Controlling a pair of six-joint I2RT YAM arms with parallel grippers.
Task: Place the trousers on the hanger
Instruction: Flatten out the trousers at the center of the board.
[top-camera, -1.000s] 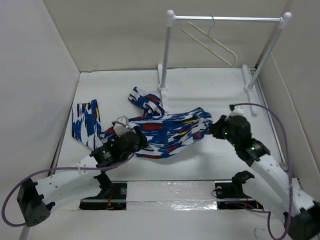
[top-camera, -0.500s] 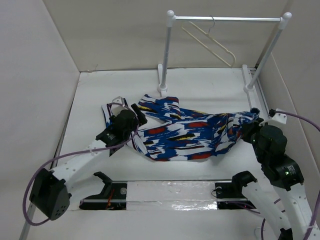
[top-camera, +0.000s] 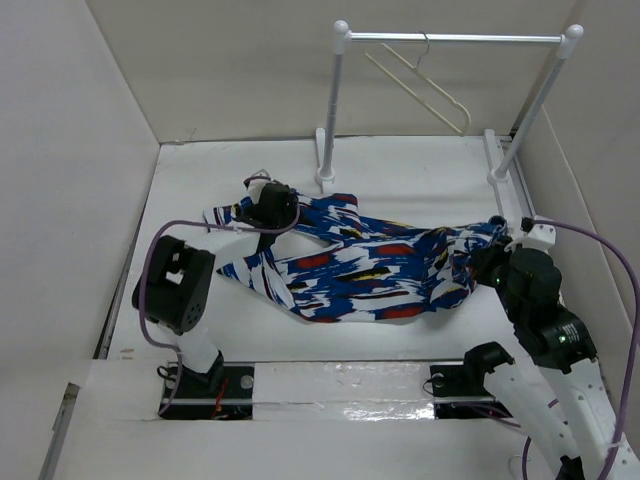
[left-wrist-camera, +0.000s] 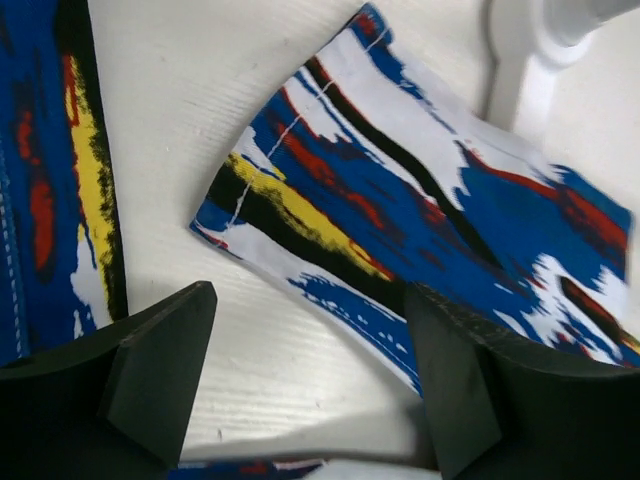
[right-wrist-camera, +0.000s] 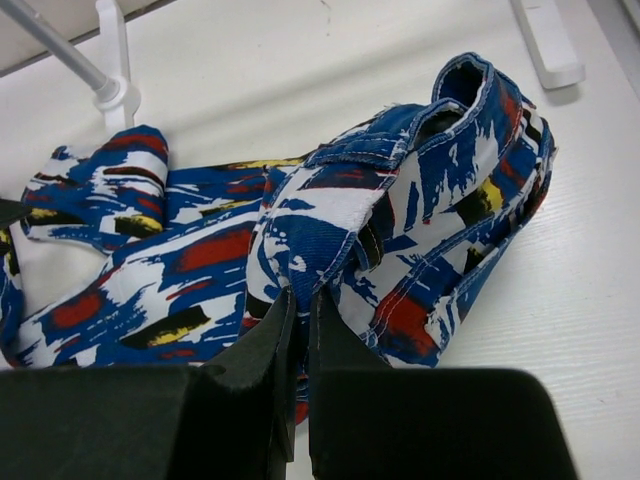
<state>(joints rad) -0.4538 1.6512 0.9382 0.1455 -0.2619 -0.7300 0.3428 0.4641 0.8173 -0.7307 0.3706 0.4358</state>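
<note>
White table (top-camera: 420, 165) | trousers (top-camera: 360, 265) spread out | left fingers (left-wrist-camera: 150, 370) apart above them | right fingers (right-wrist-camera: 262, 350) pinching trousers (contact half hidden)

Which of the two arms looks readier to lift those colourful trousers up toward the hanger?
Probably the right. The right gripper is shut on the trousers at their bunched waist end, nearer the hanger. The left gripper stands open above a leg end, holding nothing.

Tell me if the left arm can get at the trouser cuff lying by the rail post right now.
Probably yes. The left end effector hangs open right above that cuff of the trousers, which lies flat on the table beside the rail post's foot; nothing sits between them.
</note>
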